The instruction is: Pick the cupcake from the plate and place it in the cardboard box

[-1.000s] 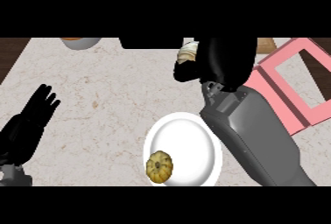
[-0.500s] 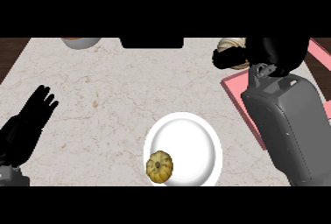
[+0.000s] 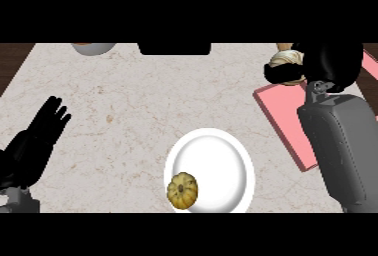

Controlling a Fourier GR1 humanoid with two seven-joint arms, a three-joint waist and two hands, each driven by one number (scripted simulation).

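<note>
There was one white plate [image 3: 221,155], one small yellow-brown pumpkin-like item [image 3: 182,190] on it, one cupcake [image 3: 285,59], one pink box [image 3: 284,120], one bowl [image 3: 92,47] at the far edge, and two black hands: left hand [image 3: 33,142], right hand [image 3: 325,65].

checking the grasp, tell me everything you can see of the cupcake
The cupcake shows only as a pale tan, ridged lump near the counter's far right edge. The right hand curls round it and hides most of it, so its top and wrapper cannot be made out. It is off the white plate, held beside the far corner of the pink box.
</note>
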